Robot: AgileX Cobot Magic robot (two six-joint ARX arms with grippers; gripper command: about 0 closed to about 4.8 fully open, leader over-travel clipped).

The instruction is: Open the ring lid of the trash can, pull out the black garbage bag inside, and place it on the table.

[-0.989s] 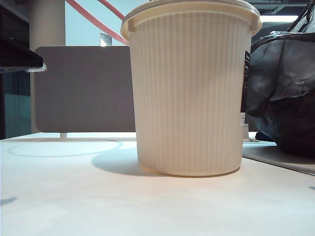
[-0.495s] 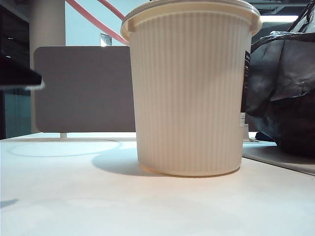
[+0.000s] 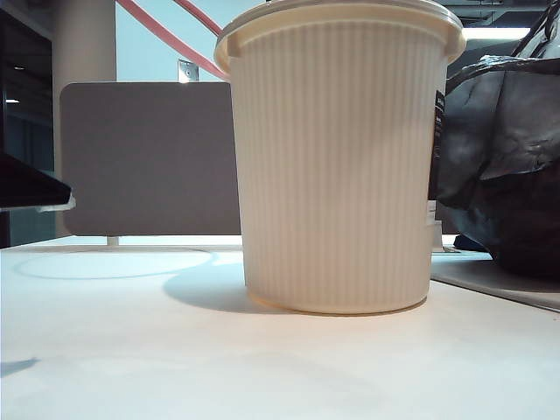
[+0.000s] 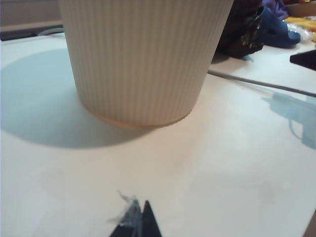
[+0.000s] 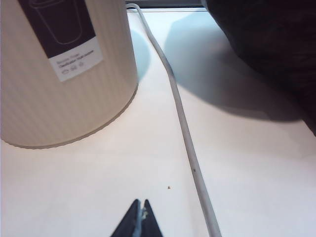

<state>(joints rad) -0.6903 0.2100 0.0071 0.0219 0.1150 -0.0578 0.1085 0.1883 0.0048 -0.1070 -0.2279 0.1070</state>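
While the left gripper [image 4: 140, 217] sinks at the exterior view's left edge, both it and the right gripper [image 5: 140, 215] stay pinched empty; black garbage bag [image 3: 503, 166] already lies beside trash can [image 3: 341, 166].

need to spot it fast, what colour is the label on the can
Dark, near black, with a white lower strip; the label on the can shows best in the right wrist view.

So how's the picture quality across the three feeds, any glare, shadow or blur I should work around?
Exterior view: the trash can is sharp with a soft shadow to its left on the table; a bright ceiling light glares at top right. Left wrist view: soft focus, the shut left gripper is blurred, big can shadow. Right wrist view: the black garbage bag is underexposed; the shut right gripper is blurred.
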